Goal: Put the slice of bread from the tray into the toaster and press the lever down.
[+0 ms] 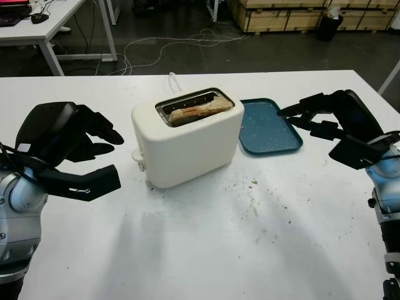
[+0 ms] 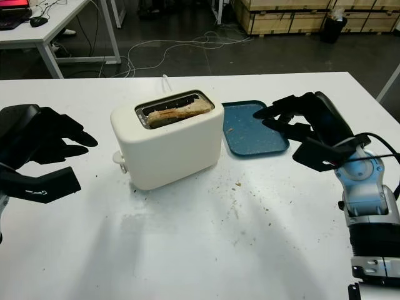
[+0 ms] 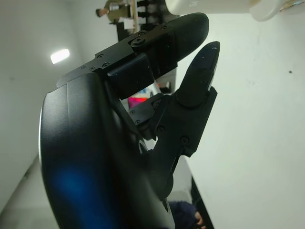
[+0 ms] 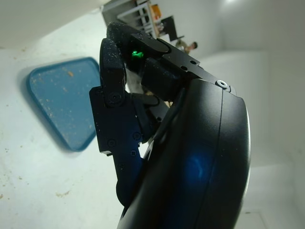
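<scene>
With the bread point(image 1: 200, 111) already in the toaster point(image 1: 186, 139) slot and the tray point(image 1: 270, 126) bare just right of it, we hold both the left hand point(image 1: 78, 150) and right hand point(image 1: 325, 122) open beside the toaster, and judge our next move is pressing the lever point(image 1: 136, 156) on its left end.

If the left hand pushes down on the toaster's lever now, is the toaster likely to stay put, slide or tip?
The toaster looks broad and squat, sitting flat on the table, so tipping seems unlikely. Its lever sits low on the end facing the open left hand, so a straight downward press should load the base. The smooth tabletop may let it slide if the push goes sideways.
</scene>
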Available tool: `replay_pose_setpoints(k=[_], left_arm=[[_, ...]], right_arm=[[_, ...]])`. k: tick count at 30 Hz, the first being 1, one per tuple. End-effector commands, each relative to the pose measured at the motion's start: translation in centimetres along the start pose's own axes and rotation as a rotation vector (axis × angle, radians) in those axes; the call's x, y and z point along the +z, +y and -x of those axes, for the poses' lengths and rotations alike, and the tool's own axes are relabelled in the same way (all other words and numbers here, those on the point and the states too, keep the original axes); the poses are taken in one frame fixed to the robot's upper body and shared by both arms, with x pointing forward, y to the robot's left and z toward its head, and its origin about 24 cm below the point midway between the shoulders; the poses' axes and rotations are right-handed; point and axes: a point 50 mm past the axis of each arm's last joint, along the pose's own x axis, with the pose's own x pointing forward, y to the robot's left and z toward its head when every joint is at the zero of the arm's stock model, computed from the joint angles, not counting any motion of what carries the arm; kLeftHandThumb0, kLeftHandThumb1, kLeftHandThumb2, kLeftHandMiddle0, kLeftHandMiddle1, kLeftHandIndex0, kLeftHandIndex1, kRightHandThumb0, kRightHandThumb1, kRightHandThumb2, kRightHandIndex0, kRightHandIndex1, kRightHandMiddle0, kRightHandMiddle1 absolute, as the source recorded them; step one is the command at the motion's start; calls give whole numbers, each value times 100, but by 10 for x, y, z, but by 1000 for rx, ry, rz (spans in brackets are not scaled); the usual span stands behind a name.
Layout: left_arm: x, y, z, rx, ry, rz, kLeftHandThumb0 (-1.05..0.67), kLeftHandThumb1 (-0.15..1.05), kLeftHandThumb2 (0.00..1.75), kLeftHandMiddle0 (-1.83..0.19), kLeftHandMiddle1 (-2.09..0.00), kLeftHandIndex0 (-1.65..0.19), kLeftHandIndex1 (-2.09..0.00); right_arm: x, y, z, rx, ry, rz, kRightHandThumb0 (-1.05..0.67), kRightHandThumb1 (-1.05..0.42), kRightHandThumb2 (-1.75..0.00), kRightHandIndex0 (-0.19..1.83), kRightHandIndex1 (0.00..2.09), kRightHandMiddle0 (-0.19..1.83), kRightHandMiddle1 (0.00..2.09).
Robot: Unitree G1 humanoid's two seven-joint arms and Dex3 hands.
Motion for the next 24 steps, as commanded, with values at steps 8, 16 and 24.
replay_pose_setpoints(k=[8,16,24], left_arm=[[0,-6,-4,51,42,-22,-23,72,0,-151,-21,-143,0],[-3,-12,-1,63,91,-18,-21,75,0,-131,-60,-142,0],[-4,-13,-1,62,93,-18,-21,74,0,-124,-72,-142,0]], right_arm=[[-4,11,-5,-11,33,-13,-37,-92,-24,78,123,115,3],[-8,20,-1,-16,38,-52,-36,-92,-25,73,135,115,3],[-7,22,-1,-18,33,-67,-35,-92,-25,72,132,112,3]])
